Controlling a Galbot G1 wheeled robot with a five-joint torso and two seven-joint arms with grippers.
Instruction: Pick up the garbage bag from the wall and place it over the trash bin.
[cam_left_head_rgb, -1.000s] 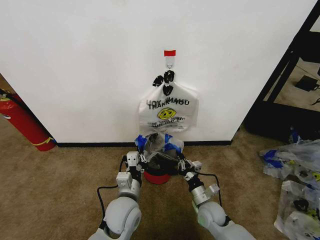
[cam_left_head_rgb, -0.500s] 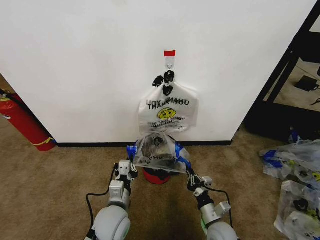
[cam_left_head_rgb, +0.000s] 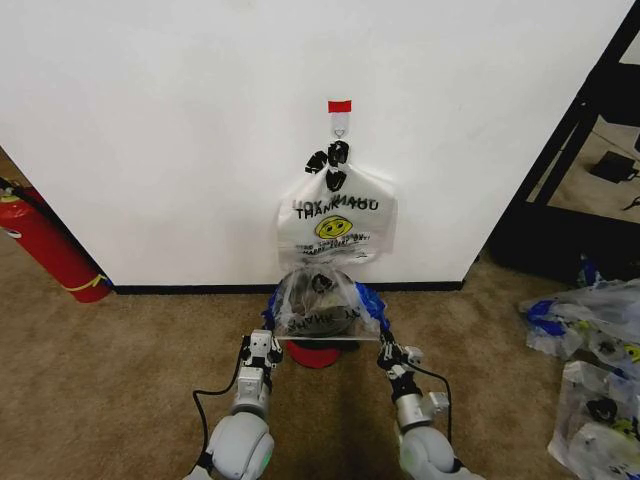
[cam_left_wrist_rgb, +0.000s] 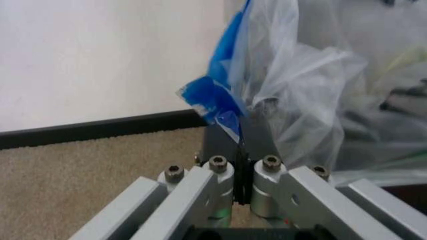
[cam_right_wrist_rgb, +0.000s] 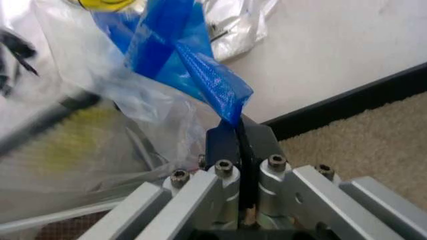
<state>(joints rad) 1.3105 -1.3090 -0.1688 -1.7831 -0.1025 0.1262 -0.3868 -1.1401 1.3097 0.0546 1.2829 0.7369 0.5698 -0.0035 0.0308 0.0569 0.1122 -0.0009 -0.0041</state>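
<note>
The garbage bag (cam_left_head_rgb: 325, 308), thin and see-through with blue patches, is stretched between my two grippers, over the trash bin's rim. Only a strip of the bin's red body shows under the bag's lower edge. My left gripper (cam_left_head_rgb: 270, 330) is shut on the bag's left blue patch. In the left wrist view the left gripper (cam_left_wrist_rgb: 240, 134) pinches that blue patch (cam_left_wrist_rgb: 215, 102). My right gripper (cam_left_head_rgb: 383, 342) is shut on the right blue patch, and in the right wrist view the right gripper (cam_right_wrist_rgb: 239, 131) clamps that blue strip (cam_right_wrist_rgb: 200, 75).
A see-through white THANK YOU bag (cam_left_head_rgb: 337, 225) hangs on the wall hook (cam_left_head_rgb: 340, 122) right behind and above. A red fire extinguisher (cam_left_head_rgb: 48, 248) leans at the left. More plastic bags (cam_left_head_rgb: 590, 340) lie on the carpet at the right, beside a black frame (cam_left_head_rgb: 560, 190).
Both grippers have drawn back from the bin and lowered the bag with them. The bag, first bunched at the bin, is now spread out over the bin's rim.
</note>
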